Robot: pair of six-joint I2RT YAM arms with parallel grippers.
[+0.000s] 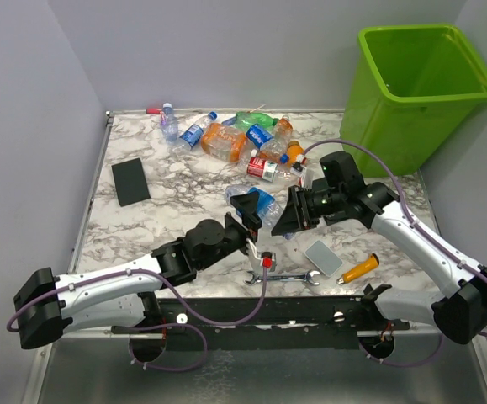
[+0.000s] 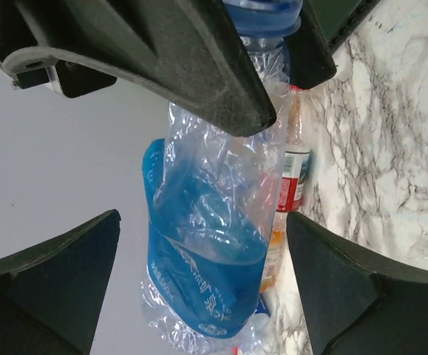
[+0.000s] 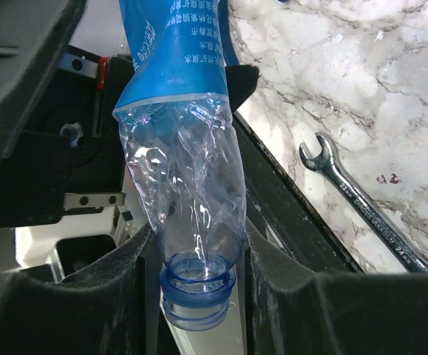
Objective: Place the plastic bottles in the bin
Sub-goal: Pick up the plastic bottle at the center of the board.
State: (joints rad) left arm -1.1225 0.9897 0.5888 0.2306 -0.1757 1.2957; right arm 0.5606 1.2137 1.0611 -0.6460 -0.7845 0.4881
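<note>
Marble table (image 1: 184,187); on it plastic bottles (image 1: 226,141), black slab (image 1: 130,181), grey slab (image 1: 323,257), wrench (image 1: 281,277), screwdriver (image 1: 359,268).

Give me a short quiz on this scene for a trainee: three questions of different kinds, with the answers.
1. True or false: the right gripper holds the crushed bottle by its neck.
2. Which of these lies on the table? A wrench, B hammer, C saw.
3. Fill in: the left gripper has its jaws ____.
Key: 1 true; 2 A; 3 open.
</note>
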